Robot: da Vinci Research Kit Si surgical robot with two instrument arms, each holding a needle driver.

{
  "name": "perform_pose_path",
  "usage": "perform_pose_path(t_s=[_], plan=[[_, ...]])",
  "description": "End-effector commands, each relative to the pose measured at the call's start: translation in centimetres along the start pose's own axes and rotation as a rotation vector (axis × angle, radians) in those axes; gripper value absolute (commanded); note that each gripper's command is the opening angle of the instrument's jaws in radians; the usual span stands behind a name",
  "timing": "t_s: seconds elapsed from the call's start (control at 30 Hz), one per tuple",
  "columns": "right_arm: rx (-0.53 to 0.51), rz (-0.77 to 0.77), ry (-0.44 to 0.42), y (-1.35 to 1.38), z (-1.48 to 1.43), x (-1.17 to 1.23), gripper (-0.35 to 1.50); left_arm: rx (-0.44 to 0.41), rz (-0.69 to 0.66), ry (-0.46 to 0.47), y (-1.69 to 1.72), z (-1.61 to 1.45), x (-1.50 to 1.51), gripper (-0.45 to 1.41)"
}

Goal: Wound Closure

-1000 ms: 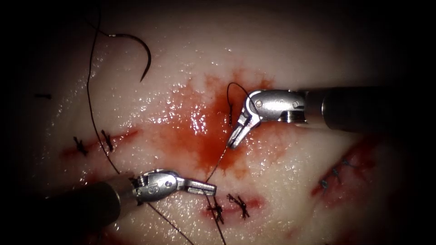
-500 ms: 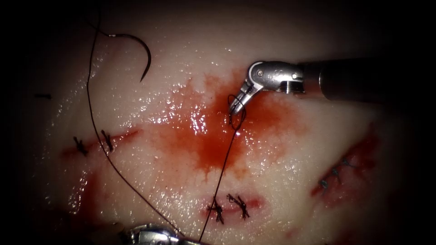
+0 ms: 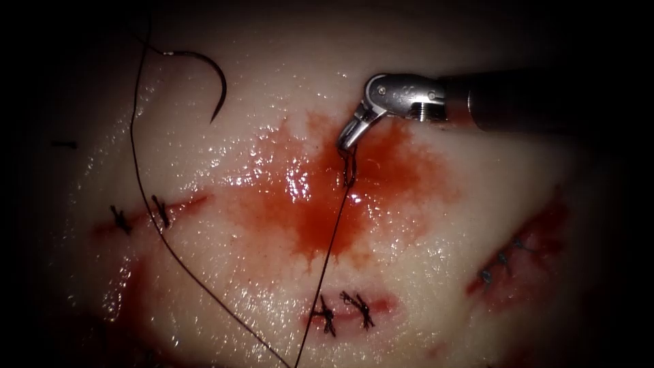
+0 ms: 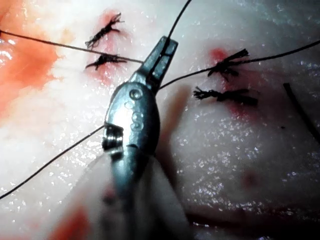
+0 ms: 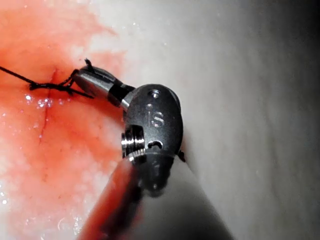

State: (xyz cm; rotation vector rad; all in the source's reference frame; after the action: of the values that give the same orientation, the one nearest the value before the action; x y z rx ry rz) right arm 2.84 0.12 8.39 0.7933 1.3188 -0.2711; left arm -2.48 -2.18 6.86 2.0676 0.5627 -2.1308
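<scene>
3 already stitched cuts [image 3: 344,310], [image 3: 146,215], [image 3: 507,262] elsewhere on the surface.

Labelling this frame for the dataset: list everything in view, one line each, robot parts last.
tissue: one, pale, under everything.
cut: one, in the red patch mid-scene, at the right tool's tip.
red fluid: one red patch, around that cut.
needle: one, dark, curved, lying free on the tissue far left of the cut, held by neither tool.
thread: dark, one strand taut from the cut downward, one long strand from the needle.
stitched cuts: three, dark knots, left, below and right.
cut end of thread: one, dark, far left.
left tool: shut on thread.
right tool: shut on thread at the cut.
</scene>
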Motion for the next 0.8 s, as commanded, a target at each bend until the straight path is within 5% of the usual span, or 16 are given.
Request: perform_pose_path(t_s=[0.03, 0.33, 0.8], plan=[[0.000, -0.002, 0.000, 0.10, 0.06, -0.03, -0.35, -0.053, -0.005, 0.028, 0.02, 0.07, -0.07, -0.45], [-0.021, -0.008, -0.004, 0.17, 0.00, -0.05, -0.35, -0.304, -0.033, 0.105, 0.11, 0.23, -0.18, -0.45], [-0.166, -0.050, -0.013, 0.42, -0.10, 0.10, -0.35, -0.564, -0.132, -0.011, 0.62, 0.36, -0.64, -0.45]])
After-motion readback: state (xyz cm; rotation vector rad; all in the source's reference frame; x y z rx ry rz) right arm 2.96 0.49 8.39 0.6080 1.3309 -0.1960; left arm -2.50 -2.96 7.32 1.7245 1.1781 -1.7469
